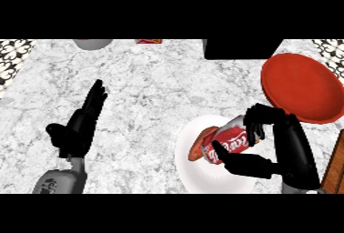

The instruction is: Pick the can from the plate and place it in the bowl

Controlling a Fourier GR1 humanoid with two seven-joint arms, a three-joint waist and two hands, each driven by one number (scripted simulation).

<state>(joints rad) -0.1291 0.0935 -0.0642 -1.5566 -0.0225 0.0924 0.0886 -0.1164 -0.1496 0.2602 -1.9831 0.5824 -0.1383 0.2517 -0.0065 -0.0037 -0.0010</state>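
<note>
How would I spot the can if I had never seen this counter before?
Start at the grey marbled counter and find the big red bowl at its right side. Just below and left of it lies a white plate, and over it the right hand curls round the can. It is the only red thing with white lettering, lying tilted.

We see even, bright light on the marble counter (161, 91), without glare; soft, faint shadows at most; far edges look slightly stretched.
</note>
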